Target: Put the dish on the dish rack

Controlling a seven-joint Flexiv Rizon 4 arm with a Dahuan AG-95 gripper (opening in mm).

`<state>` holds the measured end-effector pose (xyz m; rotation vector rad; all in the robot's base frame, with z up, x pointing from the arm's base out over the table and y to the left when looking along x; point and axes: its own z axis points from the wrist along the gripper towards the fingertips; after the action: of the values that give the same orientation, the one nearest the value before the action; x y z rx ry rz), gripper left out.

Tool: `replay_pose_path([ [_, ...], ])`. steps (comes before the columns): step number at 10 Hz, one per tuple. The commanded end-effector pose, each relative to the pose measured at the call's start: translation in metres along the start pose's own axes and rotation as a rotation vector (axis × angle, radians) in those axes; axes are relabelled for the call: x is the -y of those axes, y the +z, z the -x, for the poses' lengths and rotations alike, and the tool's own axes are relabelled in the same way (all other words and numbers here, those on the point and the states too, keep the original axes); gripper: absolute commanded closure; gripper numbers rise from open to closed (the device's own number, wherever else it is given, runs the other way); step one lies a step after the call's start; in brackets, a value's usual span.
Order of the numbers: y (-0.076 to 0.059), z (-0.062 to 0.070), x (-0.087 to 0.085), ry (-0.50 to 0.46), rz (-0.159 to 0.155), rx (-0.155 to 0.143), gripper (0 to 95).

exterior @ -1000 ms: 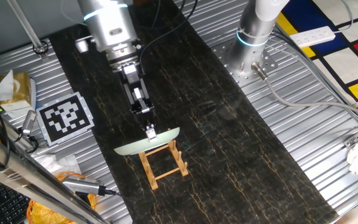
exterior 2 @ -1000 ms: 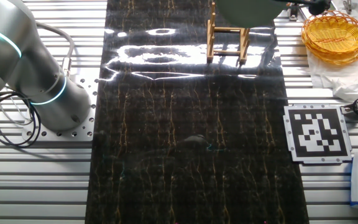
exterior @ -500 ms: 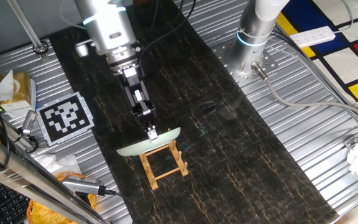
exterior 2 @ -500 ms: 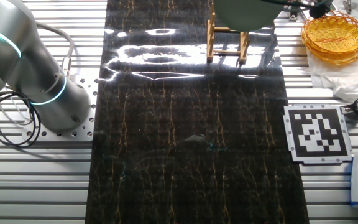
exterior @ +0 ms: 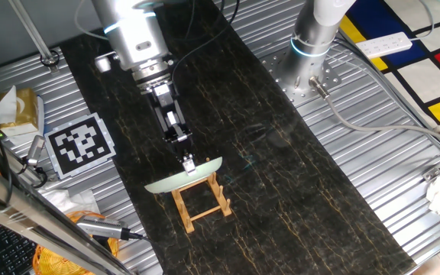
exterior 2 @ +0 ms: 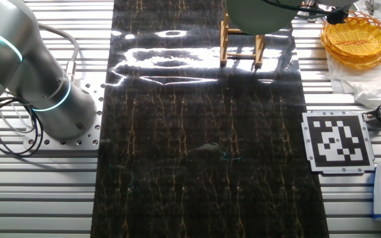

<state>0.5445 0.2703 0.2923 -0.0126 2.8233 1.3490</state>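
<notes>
The dish (exterior: 182,177) is pale mint-green and seen nearly edge-on, tilted, just over the far end of the dish rack (exterior: 201,200). The light-wood rack stands on the black marbled mat. My gripper (exterior: 187,164) reaches down from above and is shut on the dish's upper rim. In the other fixed view the dish (exterior 2: 260,14) is cut off by the top edge and hangs above the rack (exterior 2: 242,47), not yet between its upright pegs. Whether it touches the rails I cannot tell. The gripper itself is mostly out of that view.
A black-and-white marker tag (exterior: 80,143) lies left of the mat. It also shows in the other fixed view (exterior 2: 338,141). A wicker basket (exterior 2: 356,36) sits beside the rack. The arm's base (exterior: 312,53) stands at the mat's far side. A tissue box (exterior: 17,107) is at the left.
The gripper has shifted slightly and lowered the dish a little. More of the dish shows in the other fixed view, nearer the rack's pegs.
</notes>
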Motion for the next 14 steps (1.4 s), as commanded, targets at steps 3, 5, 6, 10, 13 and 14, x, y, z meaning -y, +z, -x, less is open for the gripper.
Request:
replay_pose_path([
  [3,0.008,-0.001,-0.027,0.025,-0.004,0.007,95.0],
  [5,0.016,-0.007,-0.028,0.04,-0.003,0.007,95.0],
  [6,0.018,-0.01,-0.024,0.032,-0.002,0.009,95.0],
  [10,0.022,-0.012,-0.02,0.021,0.008,0.006,95.0],
  [13,0.024,-0.013,-0.018,0.022,0.035,0.015,95.0],
  [14,0.025,-0.013,-0.017,0.022,0.042,0.018,95.0],
])
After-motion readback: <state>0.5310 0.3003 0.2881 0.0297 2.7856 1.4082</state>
